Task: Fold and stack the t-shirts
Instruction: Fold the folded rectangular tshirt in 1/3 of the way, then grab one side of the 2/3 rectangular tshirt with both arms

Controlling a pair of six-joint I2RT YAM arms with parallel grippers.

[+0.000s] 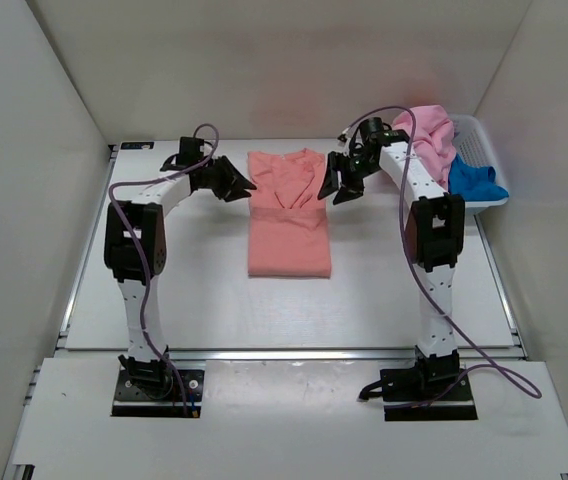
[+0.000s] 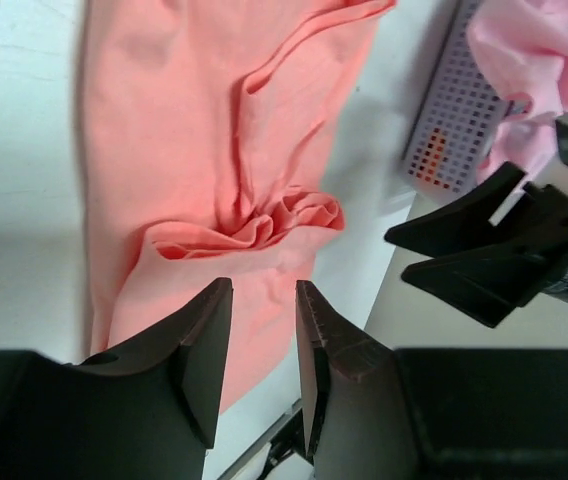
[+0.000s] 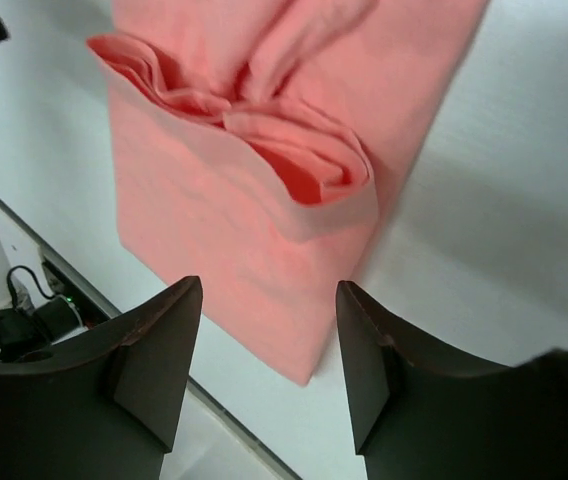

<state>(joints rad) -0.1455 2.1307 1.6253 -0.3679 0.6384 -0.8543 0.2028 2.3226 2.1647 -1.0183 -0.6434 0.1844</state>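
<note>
Overhead view of a white table (image 1: 164, 300) with two robot arms reaching in from the near edge.

On the left, the left end effector (image 1: 236, 181) sits at the left edge of the salmon-coral t-shirt (image 1: 287, 225). In its wrist view its jaws stand a little apart, with a narrow gap, and grip nothing. The dark fingers (image 2: 204, 360) hide some of the cloth under them, but they are above the shirt and do not touch it.

The salmon-coral t-shirt lies flat in the middle of the table, between the two end effectors. Its sides are folded inward, and the cloth is bunched into wrinkles around its middle.

The right end effector (image 1: 332, 187) is at the shirt's right edge, its jaws wide apart and empty.

At the far right corner stands a white basket (image 1: 491, 152), partly hidden by the right arm. A lighter pink t-shirt (image 1: 429, 133) is heaped over its rim. A bright blue t-shirt (image 1: 472, 180) lies crumpled in it, partly covered.
</note>
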